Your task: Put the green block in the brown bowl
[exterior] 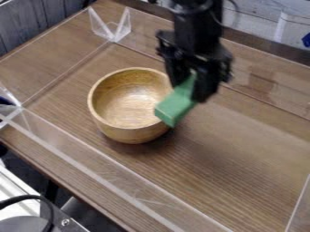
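The green block (179, 105) hangs tilted in the air, its upper end caught between the black fingers of my gripper (194, 83), which is shut on it. Its lower end hovers over the right rim of the brown bowl (130, 104), a round light wooden bowl standing left of centre on the table. The bowl's inside shows nothing in it. The arm comes down from the top of the view, gripper pointing downward.
The wooden table (230, 172) is ringed by low clear plastic walls, with one clear corner piece (111, 25) at the back left and a clear edge (72, 154) along the front left.
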Motion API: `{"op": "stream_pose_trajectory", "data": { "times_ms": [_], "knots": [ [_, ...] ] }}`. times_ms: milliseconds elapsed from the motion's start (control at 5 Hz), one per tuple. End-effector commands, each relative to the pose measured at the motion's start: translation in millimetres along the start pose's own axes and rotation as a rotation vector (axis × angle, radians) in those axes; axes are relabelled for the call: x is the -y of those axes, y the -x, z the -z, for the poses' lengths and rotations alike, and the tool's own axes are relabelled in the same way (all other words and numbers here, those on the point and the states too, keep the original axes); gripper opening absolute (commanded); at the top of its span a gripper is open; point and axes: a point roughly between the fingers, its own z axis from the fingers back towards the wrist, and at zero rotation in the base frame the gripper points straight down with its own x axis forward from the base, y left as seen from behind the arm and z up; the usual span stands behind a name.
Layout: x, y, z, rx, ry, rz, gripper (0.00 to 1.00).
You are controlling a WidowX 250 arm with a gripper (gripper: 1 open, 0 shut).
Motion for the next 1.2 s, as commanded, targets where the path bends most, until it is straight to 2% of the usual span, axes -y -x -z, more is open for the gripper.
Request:
{"op": "stream_pose_trajectory", "data": {
  "times_ms": [0, 200, 400, 1000],
  "knots": [
    [-31, -6.6, -20.6, 0.063, -0.026, -0.007, 0.00],
    [-59, -3.3, -20.1, 0.049, -0.034, -0.030, 0.00],
    [-75, 2.6, -12.9, 0.033, -0.045, -0.049, 0.00],
    [-97, 16.1, 9.2, -0.009, -0.066, -0.064, 0.00]
  ]
}}
